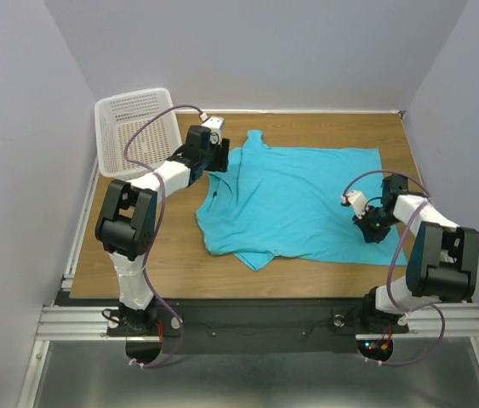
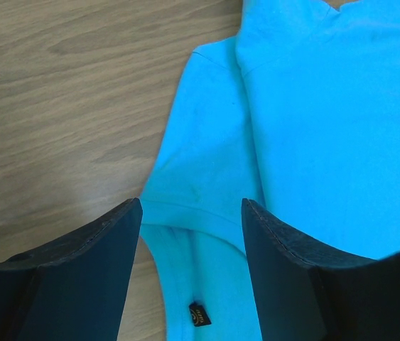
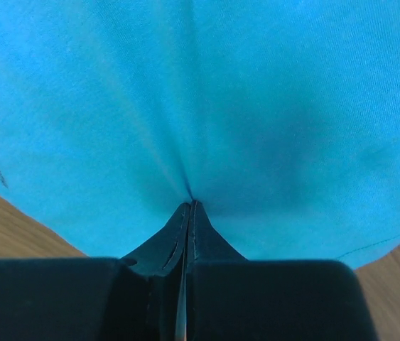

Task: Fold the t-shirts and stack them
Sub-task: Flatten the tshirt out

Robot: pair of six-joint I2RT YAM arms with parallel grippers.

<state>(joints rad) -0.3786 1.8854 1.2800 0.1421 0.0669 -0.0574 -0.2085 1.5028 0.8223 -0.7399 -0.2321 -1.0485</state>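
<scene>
While R gripper (image 3: 190,207) pinches t-shirt (image 1: 294,200) cloth, lower right of frame, L gripper (image 2: 191,212) hangs open over collar: fold prep, next L must grip.

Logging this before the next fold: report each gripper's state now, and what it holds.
left gripper: open, holding nothing, fingers either side of the t-shirt collar edge.
right gripper: closed, pinching the t-shirt cloth.

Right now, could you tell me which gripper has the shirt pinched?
The right gripper: its jaws are shut on the shirt; the left gripper hovers open.
</scene>
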